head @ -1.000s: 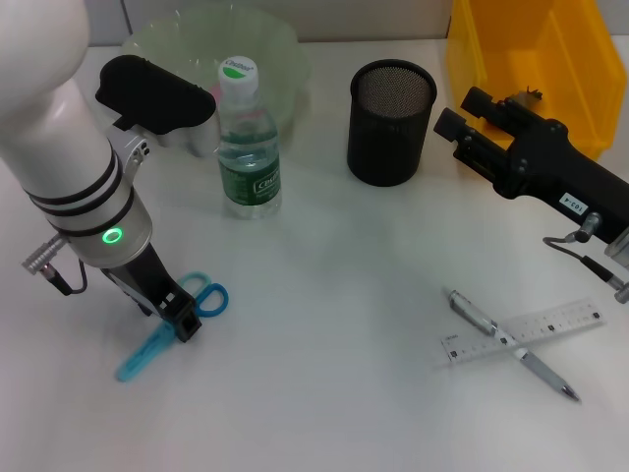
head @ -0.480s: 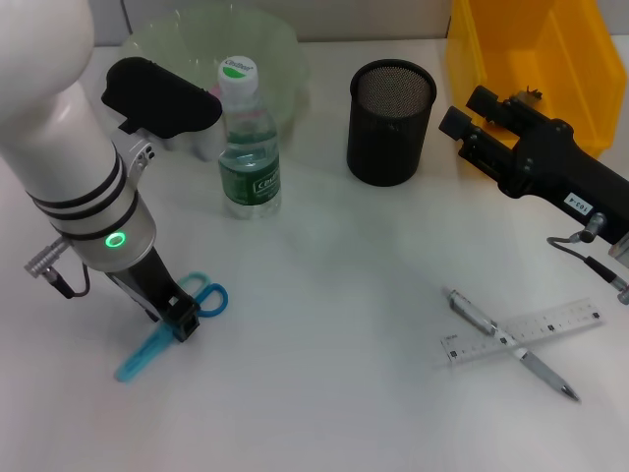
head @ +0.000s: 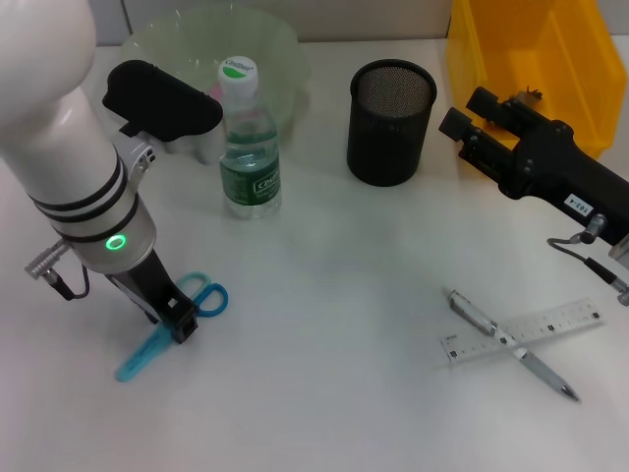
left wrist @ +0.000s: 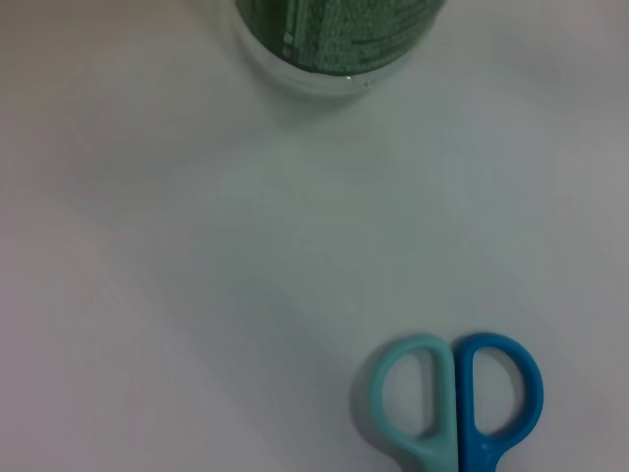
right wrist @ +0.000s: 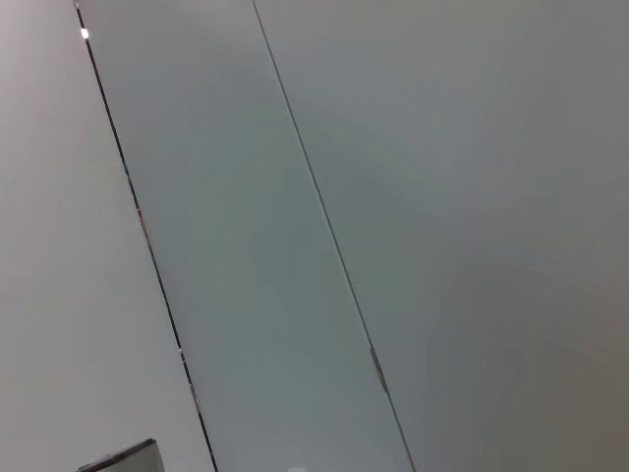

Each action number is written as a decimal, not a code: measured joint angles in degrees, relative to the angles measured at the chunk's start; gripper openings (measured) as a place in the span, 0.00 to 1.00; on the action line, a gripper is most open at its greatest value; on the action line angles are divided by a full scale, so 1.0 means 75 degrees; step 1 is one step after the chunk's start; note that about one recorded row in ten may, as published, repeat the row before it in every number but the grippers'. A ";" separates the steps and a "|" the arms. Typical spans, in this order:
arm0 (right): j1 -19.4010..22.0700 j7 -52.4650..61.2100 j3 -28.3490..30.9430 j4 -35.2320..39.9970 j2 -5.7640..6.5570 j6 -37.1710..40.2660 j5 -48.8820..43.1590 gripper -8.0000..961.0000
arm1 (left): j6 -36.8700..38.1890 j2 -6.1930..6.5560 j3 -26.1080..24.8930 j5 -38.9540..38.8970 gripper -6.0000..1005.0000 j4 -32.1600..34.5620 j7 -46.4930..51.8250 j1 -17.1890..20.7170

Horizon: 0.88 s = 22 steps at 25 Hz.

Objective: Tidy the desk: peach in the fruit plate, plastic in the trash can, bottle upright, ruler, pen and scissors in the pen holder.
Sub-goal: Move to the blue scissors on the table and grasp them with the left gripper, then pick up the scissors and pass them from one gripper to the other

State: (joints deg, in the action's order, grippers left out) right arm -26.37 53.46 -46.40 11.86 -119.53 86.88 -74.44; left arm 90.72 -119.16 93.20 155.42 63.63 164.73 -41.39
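Blue and teal scissors (head: 157, 344) lie flat on the white desk at the front left. Their handles show in the left wrist view (left wrist: 457, 403). My left gripper (head: 181, 323) is down on the scissors' middle, just in front of the handles. The bottle (head: 248, 147) stands upright with its white cap on. A silver pen (head: 511, 344) lies crossed over a clear ruler (head: 536, 329) at the front right. The black mesh pen holder (head: 391, 108) stands at the back middle. My right gripper (head: 462, 110) is open and empty, held above the desk to the right of the holder. The peach and the plastic do not show.
A pale green translucent bowl (head: 265, 44) stands at the back left behind the bottle. A yellow bin (head: 531, 49) stands at the back right behind my right arm. Bare white desk (head: 344, 295) lies between the scissors and the pen.
My left arm has shifted very slightly over the scissors. The scissors, bottle, pen and ruler have not moved. The right arm has barely moved.
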 joint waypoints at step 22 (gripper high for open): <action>0.0000 0.0010 0.0017 -0.0013 0.0000 0.0006 0.0002 0.59 | 0.0061 -0.0001 0.0171 0.0042 0.26 0.0541 -0.0005 0.0045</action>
State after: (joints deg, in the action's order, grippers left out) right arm -26.37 53.54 -46.27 11.77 -119.53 86.92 -74.43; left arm 91.18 -119.17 94.48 155.73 67.69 164.69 -41.05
